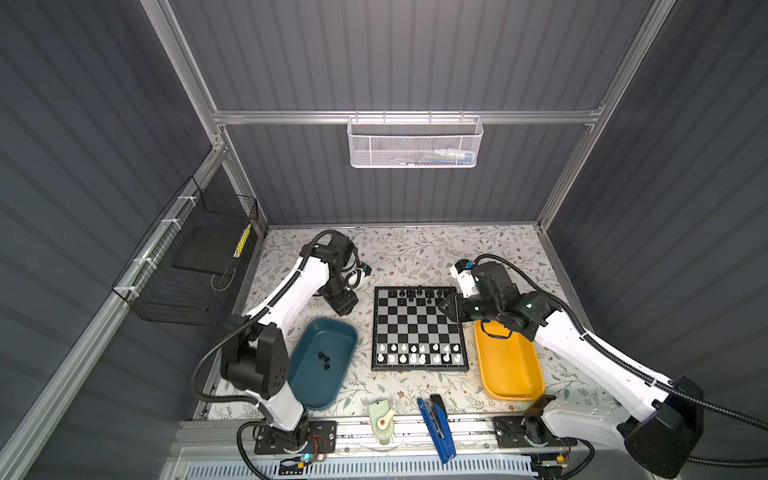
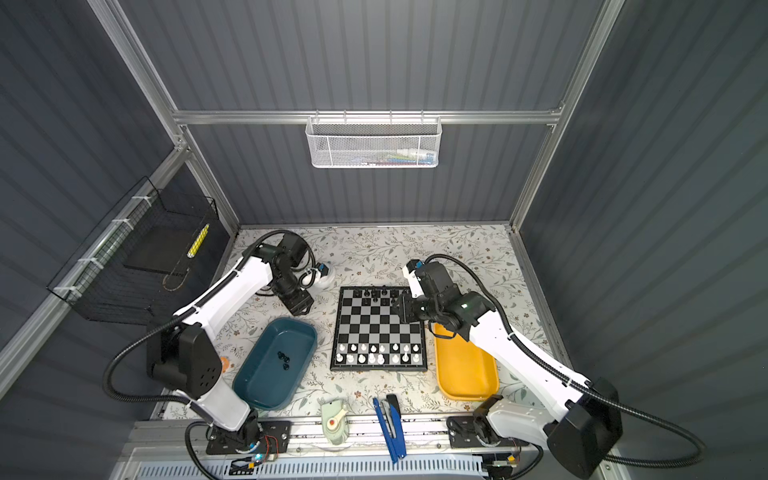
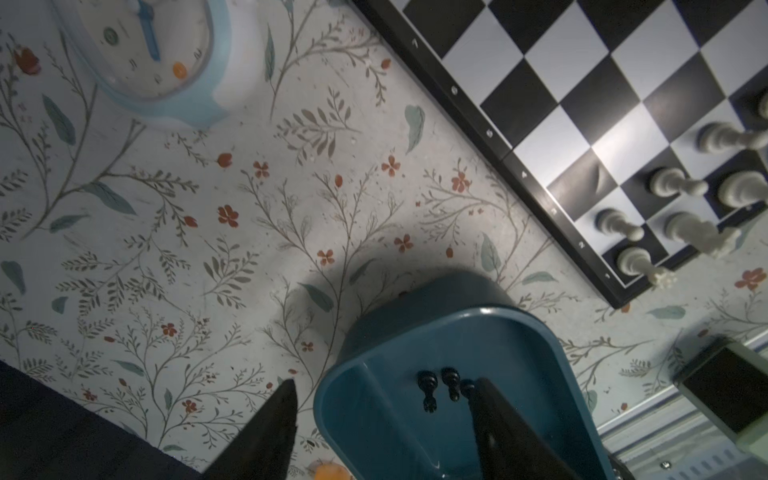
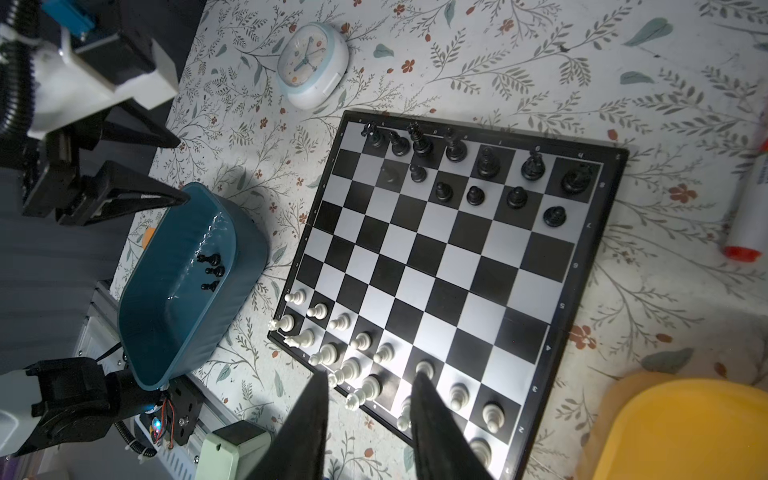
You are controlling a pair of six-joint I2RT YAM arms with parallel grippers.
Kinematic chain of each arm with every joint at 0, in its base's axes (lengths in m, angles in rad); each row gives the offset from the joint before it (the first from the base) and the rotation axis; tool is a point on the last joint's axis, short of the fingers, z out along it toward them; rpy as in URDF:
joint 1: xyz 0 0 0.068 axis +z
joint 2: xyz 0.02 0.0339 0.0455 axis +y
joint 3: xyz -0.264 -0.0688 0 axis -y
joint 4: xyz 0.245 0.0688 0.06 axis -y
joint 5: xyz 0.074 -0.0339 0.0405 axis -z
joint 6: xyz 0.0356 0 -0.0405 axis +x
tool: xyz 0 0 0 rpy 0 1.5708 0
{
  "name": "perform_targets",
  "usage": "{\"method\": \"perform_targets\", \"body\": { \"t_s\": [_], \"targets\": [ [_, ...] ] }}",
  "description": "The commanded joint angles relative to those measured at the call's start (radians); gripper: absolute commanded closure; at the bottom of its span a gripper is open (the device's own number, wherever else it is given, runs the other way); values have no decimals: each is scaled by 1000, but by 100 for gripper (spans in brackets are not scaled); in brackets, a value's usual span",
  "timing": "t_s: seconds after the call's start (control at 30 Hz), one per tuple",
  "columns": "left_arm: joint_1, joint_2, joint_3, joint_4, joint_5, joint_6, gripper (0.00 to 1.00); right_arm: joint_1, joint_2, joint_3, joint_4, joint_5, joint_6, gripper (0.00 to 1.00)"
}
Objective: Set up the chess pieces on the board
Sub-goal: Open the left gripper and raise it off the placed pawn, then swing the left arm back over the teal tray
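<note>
On the floral tabletop (image 1: 415,253) the board (image 1: 415,326) lies in the middle, with a teal tray (image 1: 328,338) just to its left and a yellow tray (image 1: 511,365) just to its right. Along the board's near edge the white pieces (image 4: 319,310) stand in two rows. Along its far edge the black pieces (image 4: 455,149) stand in a back row, with a second row in front that runs from the right rim only part of the way across. Inside the teal tray three black pawns (image 4: 214,271) lie close together on the tray floor.

Over the far right part of the board hangs the right claw (image 1: 444,309), raised above the squares; its fingers (image 4: 436,424) stand a modest way apart and hold nothing. The right arm crosses the far end of the yellow tray. Beside the far end of the teal tray hangs the left claw (image 4: 182,169), spread wide and empty, one fingertip close to the tray's rim.

Beyond the board's far left corner sits a small white and pale blue clock (image 4: 311,66). Near the board's right rim, in the right wrist view, lies a white marker (image 4: 748,195) with a red end.
</note>
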Motion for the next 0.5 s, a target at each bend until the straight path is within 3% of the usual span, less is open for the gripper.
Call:
{"method": "perform_targets", "body": {
  "t_s": [0.0,0.23,0.47],
  "targets": [
    [11,-69,-85,-4,8,37,34,-3,-14,34,11,-11,11,64],
    [44,-120,-208,9,8,52,36,-4,37,93,-24,-39,-24,65],
    [115,-126,-257,-11,24,198,37,-4,73,111,35,-81,-13,65]
  ]
}}
